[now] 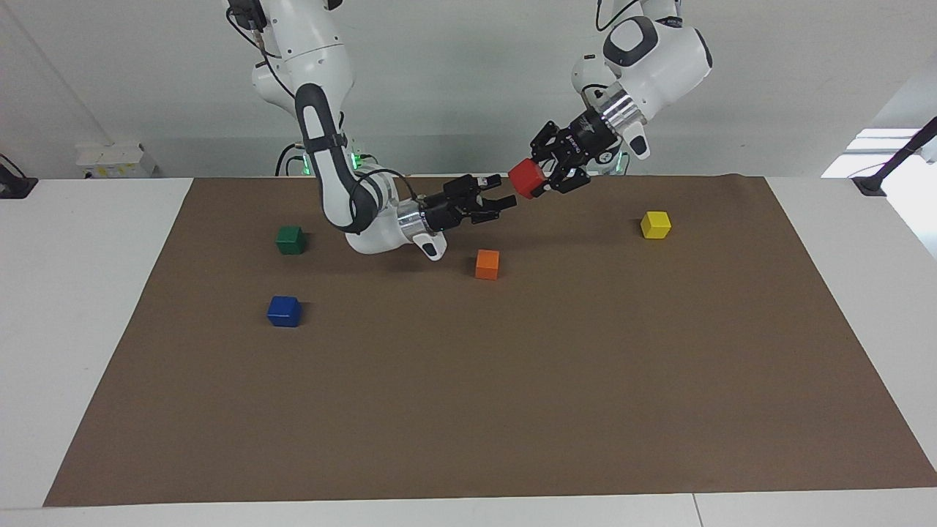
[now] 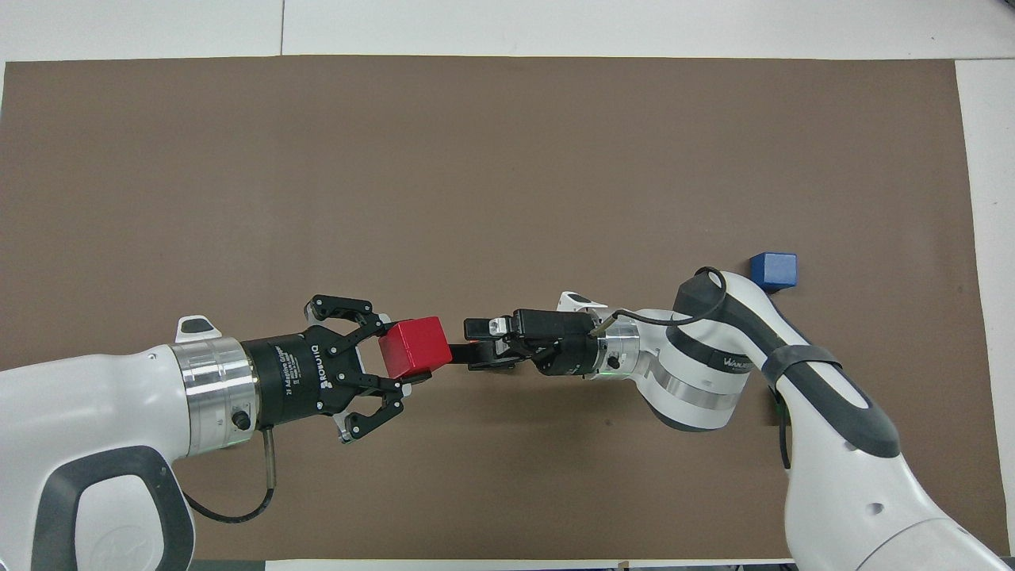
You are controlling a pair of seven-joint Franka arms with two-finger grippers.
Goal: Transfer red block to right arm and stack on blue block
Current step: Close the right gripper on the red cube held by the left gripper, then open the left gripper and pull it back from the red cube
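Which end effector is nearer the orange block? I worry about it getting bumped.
Right. The right end effector hangs open high above the orange block; the left end effector, holding the red block, is higher, toward the left arm's end.
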